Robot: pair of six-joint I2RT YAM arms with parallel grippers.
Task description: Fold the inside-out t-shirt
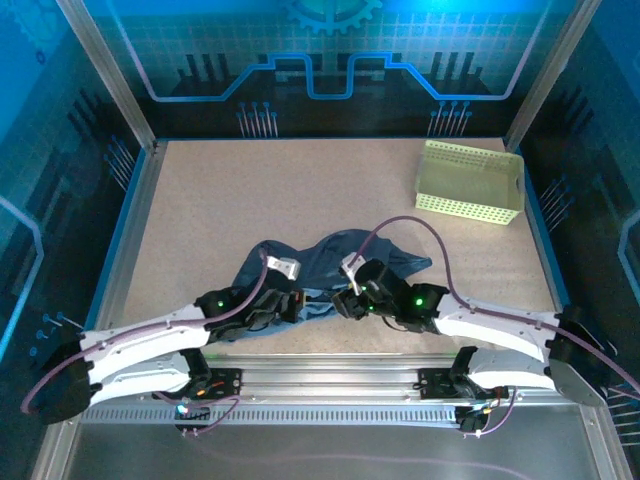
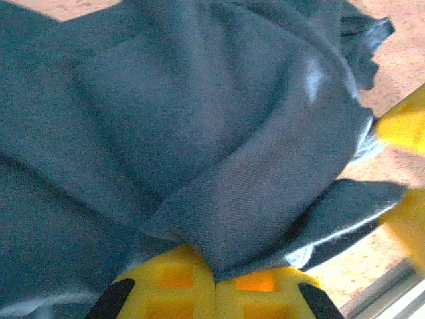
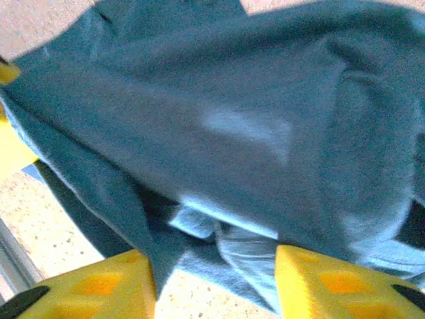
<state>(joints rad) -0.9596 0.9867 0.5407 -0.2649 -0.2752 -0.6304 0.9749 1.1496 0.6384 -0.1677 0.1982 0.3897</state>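
The inside-out t-shirt (image 1: 330, 262) lies crumpled near the table's front edge, a dark slate-blue heap of wrinkled fabric. My left gripper (image 1: 300, 304) is at its front left; in the left wrist view its yellow fingers (image 2: 169, 282) are pressed together on a fold of the shirt (image 2: 199, 133). My right gripper (image 1: 342, 305) is at the front middle of the shirt. Its yellow fingers (image 3: 99, 286) stand apart, with a hem of the shirt (image 3: 226, 153) hanging loosely between them, not pinched.
A pale yellow-green perforated basket (image 1: 470, 180) stands at the back right of the speckled table (image 1: 230, 190). The metal rail of the table's front edge (image 1: 320, 385) runs just in front of the grippers. Blue walls enclose the table.
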